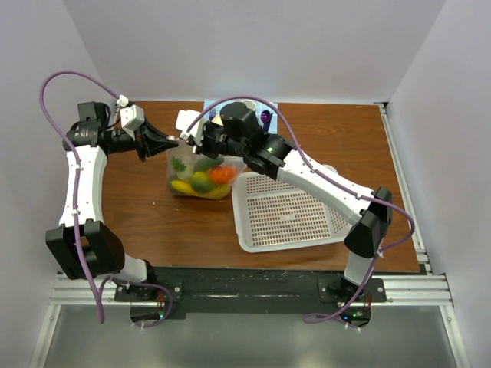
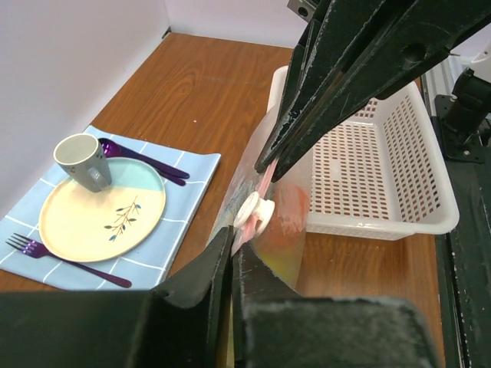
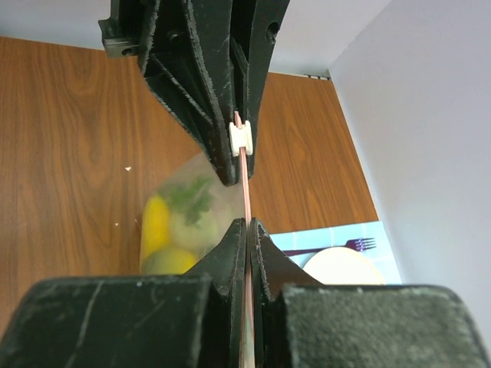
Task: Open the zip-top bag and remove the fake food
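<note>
Clear crinkly zip-top bag (image 1: 201, 178) w/ glossy plastic fake food (image 1: 204, 181) inside is held up by its top edge, mid-table btwn arms. Left gripper (image 2: 232, 257) & right gripper (image 3: 247, 228) are both clamped on the pink zipper strip (image 3: 246, 184), tips facing. Strip axis runs tip to tip w/ small white slider (image 2: 253, 211) btwn them, so any pull is best made along that line.
</note>
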`<action>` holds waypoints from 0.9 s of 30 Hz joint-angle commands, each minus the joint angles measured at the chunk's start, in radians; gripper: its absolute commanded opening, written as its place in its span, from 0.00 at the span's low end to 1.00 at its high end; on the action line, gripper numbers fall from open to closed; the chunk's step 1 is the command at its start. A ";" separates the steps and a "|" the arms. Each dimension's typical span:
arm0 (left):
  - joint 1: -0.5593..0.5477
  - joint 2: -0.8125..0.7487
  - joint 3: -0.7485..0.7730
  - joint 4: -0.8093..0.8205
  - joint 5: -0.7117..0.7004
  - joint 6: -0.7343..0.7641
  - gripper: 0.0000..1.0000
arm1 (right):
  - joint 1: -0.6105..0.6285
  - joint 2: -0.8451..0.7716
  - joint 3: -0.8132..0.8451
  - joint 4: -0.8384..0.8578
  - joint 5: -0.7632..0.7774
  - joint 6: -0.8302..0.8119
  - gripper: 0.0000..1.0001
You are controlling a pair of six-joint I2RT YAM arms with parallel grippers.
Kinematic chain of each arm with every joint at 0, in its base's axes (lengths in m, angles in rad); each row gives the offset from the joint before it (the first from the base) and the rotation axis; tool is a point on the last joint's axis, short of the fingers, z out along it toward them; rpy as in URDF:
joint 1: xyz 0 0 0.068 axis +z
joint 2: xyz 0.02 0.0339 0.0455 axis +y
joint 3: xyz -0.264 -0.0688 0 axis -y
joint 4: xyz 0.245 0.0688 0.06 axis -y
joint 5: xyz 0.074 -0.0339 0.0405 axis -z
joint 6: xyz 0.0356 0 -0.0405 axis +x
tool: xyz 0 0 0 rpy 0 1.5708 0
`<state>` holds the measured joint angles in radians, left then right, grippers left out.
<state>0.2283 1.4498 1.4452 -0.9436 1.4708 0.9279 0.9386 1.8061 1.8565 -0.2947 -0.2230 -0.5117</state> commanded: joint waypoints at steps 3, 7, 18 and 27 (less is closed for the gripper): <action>0.002 -0.054 -0.061 0.176 0.232 -0.125 0.00 | 0.002 -0.044 0.020 0.058 -0.010 0.019 0.00; 0.003 -0.066 -0.086 0.226 0.232 -0.172 0.00 | 0.006 -0.030 0.049 0.059 -0.044 0.018 0.27; 0.003 -0.101 -0.120 0.287 0.232 -0.202 0.00 | 0.032 0.074 0.182 0.020 -0.091 0.033 0.43; 0.003 -0.118 -0.152 0.361 0.230 -0.270 0.00 | 0.032 0.127 0.242 0.037 -0.090 0.058 0.38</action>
<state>0.2287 1.3697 1.3106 -0.6651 1.4765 0.7254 0.9695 1.9331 2.0323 -0.2920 -0.2909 -0.4820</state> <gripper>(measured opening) 0.015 0.399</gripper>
